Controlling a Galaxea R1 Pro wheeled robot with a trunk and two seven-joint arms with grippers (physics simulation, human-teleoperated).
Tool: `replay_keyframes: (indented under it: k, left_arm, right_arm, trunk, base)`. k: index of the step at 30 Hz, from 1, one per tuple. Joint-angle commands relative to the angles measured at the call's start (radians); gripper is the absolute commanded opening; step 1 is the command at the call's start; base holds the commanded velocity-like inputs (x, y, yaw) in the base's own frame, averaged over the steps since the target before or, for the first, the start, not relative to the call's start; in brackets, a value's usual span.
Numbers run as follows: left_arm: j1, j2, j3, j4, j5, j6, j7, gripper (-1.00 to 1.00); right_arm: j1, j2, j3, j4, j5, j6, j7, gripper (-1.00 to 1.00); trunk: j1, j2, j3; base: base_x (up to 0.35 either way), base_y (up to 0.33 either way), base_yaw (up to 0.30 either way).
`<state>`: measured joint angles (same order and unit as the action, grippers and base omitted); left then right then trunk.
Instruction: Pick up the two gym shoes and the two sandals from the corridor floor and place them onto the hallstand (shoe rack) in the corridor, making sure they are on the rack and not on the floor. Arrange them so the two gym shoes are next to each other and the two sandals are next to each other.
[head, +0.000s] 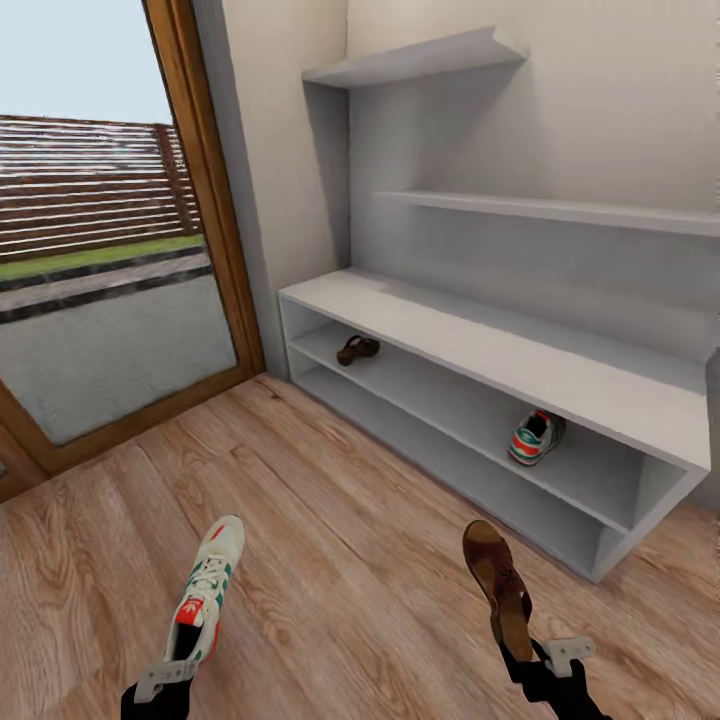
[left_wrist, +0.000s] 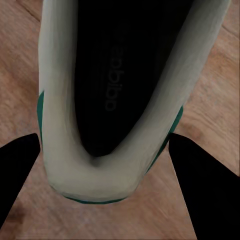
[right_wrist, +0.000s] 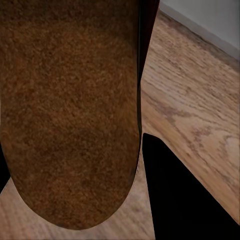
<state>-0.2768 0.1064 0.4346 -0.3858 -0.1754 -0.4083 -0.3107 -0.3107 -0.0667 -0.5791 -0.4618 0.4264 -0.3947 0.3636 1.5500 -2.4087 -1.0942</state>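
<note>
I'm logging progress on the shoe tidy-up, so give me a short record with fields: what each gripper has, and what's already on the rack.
left gripper: shut on sneaker, held over the floor
right gripper: shut on sandal
rack, middle shelf: second sandal at its window end, second sneaker at its other end, far apart
top shelf: bare
pairs together: not yet
</note>
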Motion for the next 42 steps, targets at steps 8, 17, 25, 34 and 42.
replay_keyframes:
  k: [8, 17, 25, 34, 42]
  left_arm:
    - [-0.001, -0.001, 0.009, 0.001, -0.009, -0.004, -0.005, -1.0]
    - [-0.001, -0.001, 0.009, 0.001, -0.009, -0.004, -0.005, -1.0]
    - [0.0, -0.001, 0.009, 0.001, -0.009, -0.004, -0.005, -1.0]
    - [0.001, -0.001, 0.009, 0.0, -0.008, -0.006, -0.005, -1.0]
    - [0.001, -0.001, 0.009, 0.0, -0.008, -0.006, -0.005, -1.0]
  right_arm:
    - [-0.002, 0.001, -0.008, 0.0, 0.003, -0.003, 0.009, -1.0]
    - [-0.002, 0.001, -0.008, 0.0, 0.003, -0.003, 0.009, -1.0]
    - [-0.002, 0.001, -0.008, 0.0, 0.003, -0.003, 0.009, -1.0]
    - [-0.002, 0.001, -0.008, 0.0, 0.003, -0.003, 0.009, -1.0]
    - [-0.002, 0.001, -0.008, 0.0, 0.004, -0.003, 0.009, -1.0]
  trunk:
    - [0.0, 0.0, -0.001]
    - [0.0, 0.0, -0.001]
    - [0.0, 0.0, -0.001]
    - [0.0, 0.0, -0.001]
    - [0.0, 0.0, -0.001]
  base:
    - [0.17, 0.293, -0.266]
    - [0.126, 0.297, -0.266]
    - [0.092, 0.3, -0.266]
    - [0.073, 0.302, -0.266]
    - [0.007, 0.304, -0.266]
